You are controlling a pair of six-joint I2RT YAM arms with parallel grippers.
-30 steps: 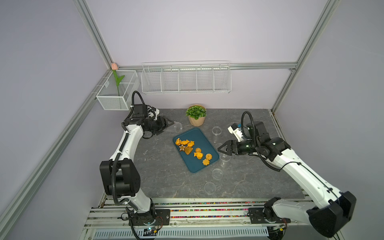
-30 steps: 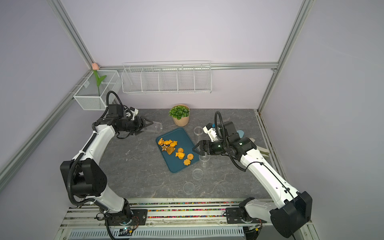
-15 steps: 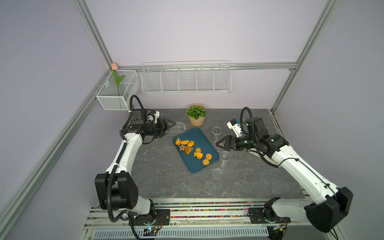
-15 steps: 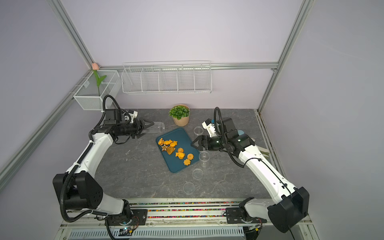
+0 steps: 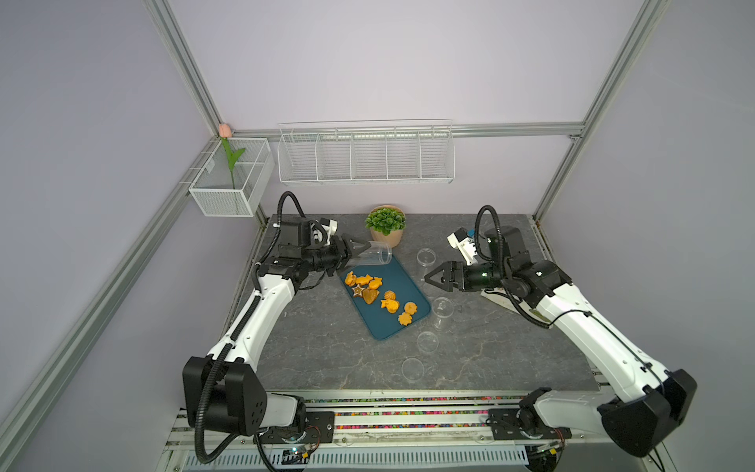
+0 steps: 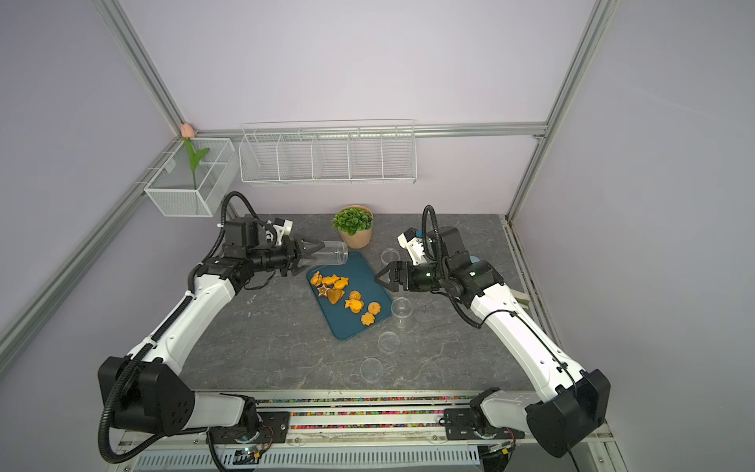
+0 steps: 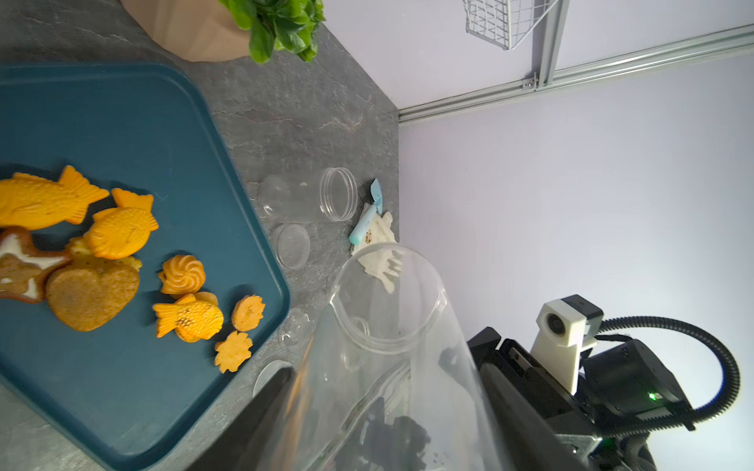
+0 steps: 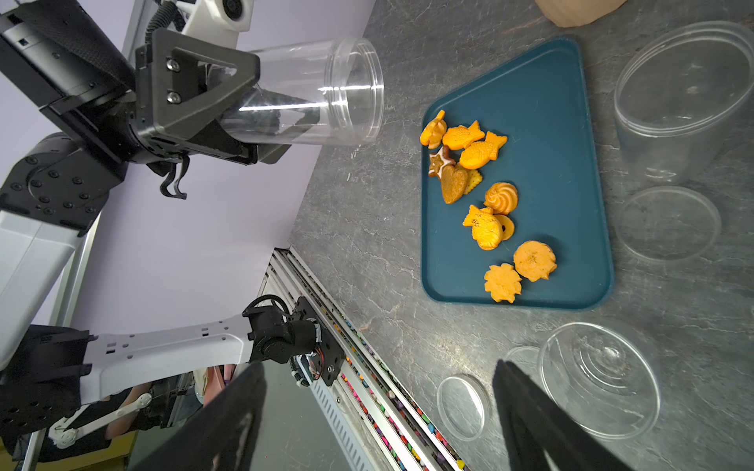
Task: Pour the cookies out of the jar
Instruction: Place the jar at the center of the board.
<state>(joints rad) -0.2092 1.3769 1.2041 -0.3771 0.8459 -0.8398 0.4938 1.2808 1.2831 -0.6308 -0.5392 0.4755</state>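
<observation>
Gripping one empty clear jar [image 5: 380, 257] laid on its side, the left gripper [image 5: 361, 254] is clamped on the base end, with the mouth pointing away from it. Eleven cookies [image 5: 378, 292] lie on one teal tray [image 5: 402, 271], just below and ahead of that mouth. The right gripper [image 5: 427, 280], jaws apart and empty, hovers between two upright jars [image 5: 426, 258]. Three loose lids [image 8: 669, 222] lie near it.

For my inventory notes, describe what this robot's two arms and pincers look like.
The left arm and right arm have white shells, black joints and looping black ribbed cables. The left pincer and right pincer have black triangular fingers; white camera mounts sit behind them.
</observation>
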